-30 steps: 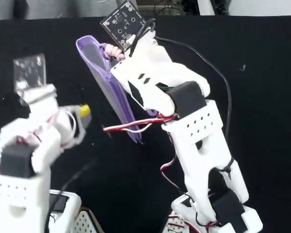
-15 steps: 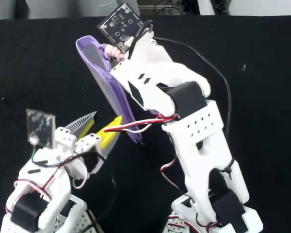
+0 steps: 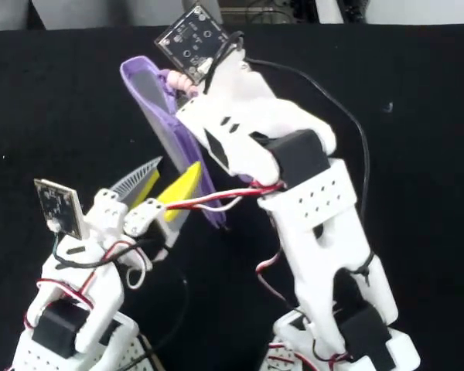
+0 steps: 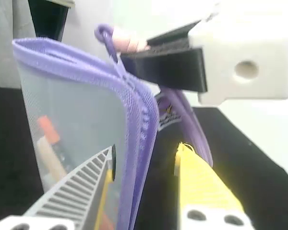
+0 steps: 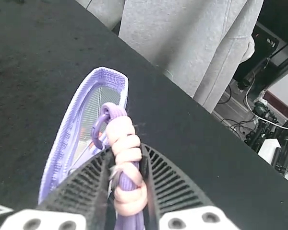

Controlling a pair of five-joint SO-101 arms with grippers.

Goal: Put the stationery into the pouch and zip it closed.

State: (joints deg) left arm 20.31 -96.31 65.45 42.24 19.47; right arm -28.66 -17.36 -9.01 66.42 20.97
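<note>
High view shows the right gripper (image 3: 184, 83) clamped on the pull (image 5: 124, 143), hanging the pouch (image 3: 168, 131) above the table (image 3: 417, 116), a pen (image 4: 48, 139) inside; the left gripper (image 3: 178, 166), jaws apart, straddles its edge; zipping seems in hand; next, pinch that edge firmly.

High camera looks down; both wrist cameras closely share the pouch (image 4: 77, 110).

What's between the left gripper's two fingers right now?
In the left wrist view, the purple zippered edge of the pouch runs between the open fingers of the left gripper.
</note>
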